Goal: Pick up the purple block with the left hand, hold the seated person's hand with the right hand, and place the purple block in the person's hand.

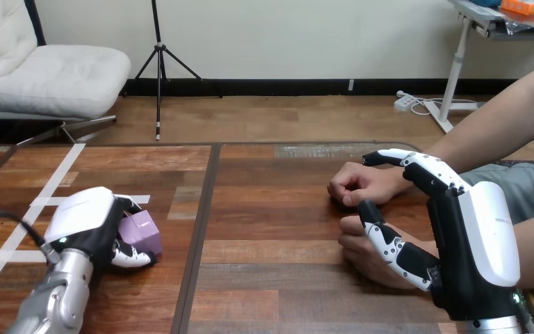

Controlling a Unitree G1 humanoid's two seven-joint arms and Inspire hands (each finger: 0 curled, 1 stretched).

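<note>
Nearest to us, at the lower right, we see the right hand (483,250) standing edge-up over the wooden table (271,278), its white back shell turned toward us. Its fingers (424,165) reach out almost straight to the view's left, held close together, while the thumb is spread well apart from them lower down. They curl round nothing. The thumb passes over the person's nearer hand (365,268), a loose fist resting on the table just left of the robot's palm; we cannot tell whether the thumb touches it or is only above it. At the lower left the silver left forearm (52,299) rises from the bottom edge to the left hand (83,219), which sits low at the table with its white shell on top. Its fingers are curled round the purple block (142,229), which shows at the hand's right side with one finger wrapped under it. We cannot tell whether the block rests on the wood or is just off it. A little farther on, the person's farther hand (354,184) lies closed on the table, and the right hand's fingers extend above its wrist, apart from it as far as we can see. Strips of white tape (52,184) cross the table's left part, behind and beside the left hand.
</note>
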